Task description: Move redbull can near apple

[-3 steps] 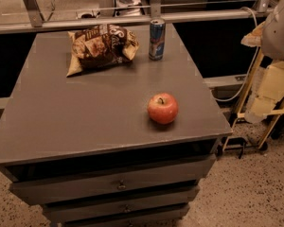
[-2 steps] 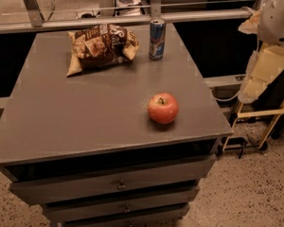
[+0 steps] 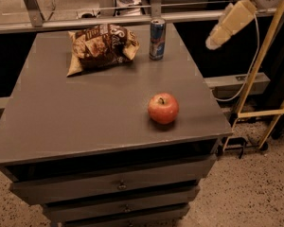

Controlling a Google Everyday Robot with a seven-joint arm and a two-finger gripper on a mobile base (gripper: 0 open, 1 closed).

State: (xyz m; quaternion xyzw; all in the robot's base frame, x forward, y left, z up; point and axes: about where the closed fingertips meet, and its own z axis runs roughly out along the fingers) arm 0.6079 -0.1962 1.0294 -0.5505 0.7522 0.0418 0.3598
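The redbull can, slim, blue and silver, stands upright at the back of the grey table, right of centre. The red apple with a short stem sits near the table's front right, well apart from the can. My gripper hangs at the end of the cream arm at the upper right, in the air beyond the table's right edge, to the right of the can and about level with it. It holds nothing that I can see.
A brown snack bag lies at the back of the table, left of the can. A metal rail runs behind the table. A yellow-framed stand is on the floor at the right. Drawers are below the tabletop.
The arm has risen and swung left from the far right edge, bringing the gripper closer to the table's back right corner. The can, apple and bag have not moved.
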